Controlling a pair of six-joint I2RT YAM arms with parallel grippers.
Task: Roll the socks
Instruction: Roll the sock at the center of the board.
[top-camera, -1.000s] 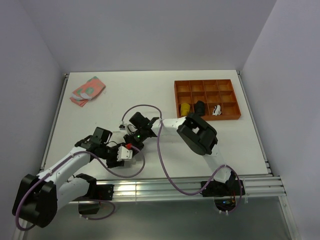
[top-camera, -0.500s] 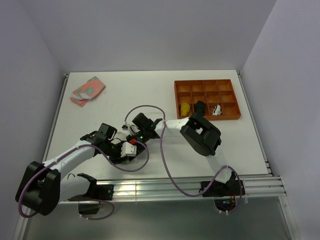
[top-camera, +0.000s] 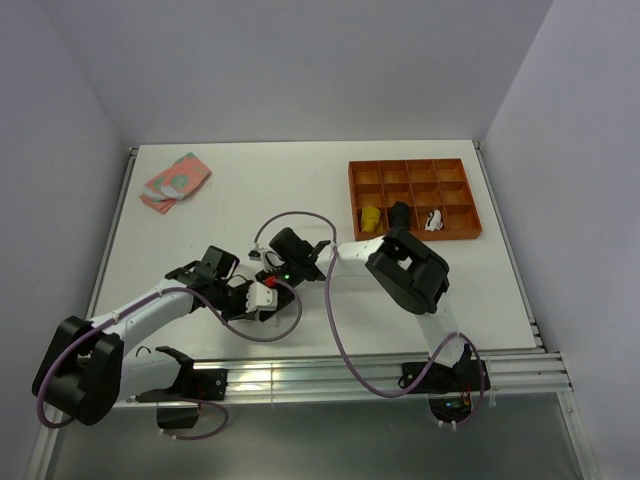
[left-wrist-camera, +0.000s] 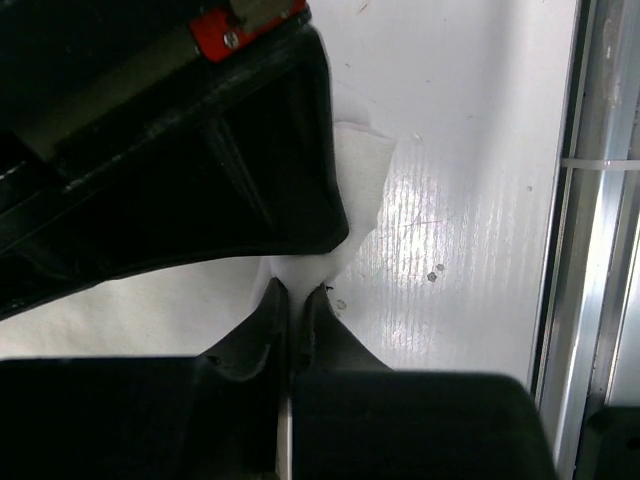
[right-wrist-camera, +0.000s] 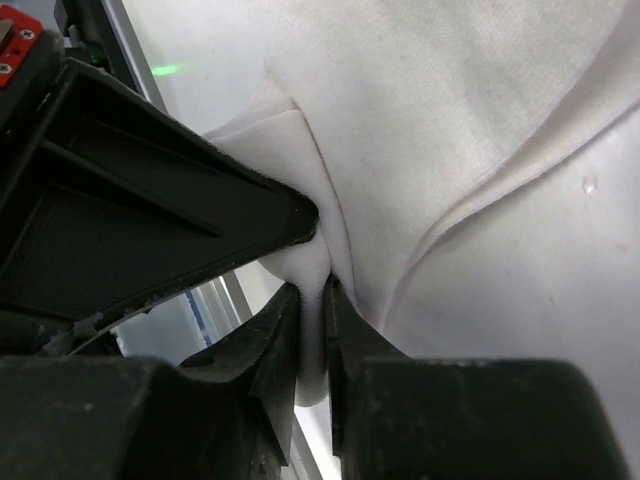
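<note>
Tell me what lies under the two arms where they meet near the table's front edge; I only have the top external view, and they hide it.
Observer: A plain white sock, lying wrinkled; the right wrist view shows it.
Operator: Is the left arm gripping it?
Observer: Yes, the left wrist view shows the left end effector shut on a thin fold of it.
Operator: And the right arm?
Observer: Its own wrist view shows the right end effector shut on a fold of the fabric too.
</note>
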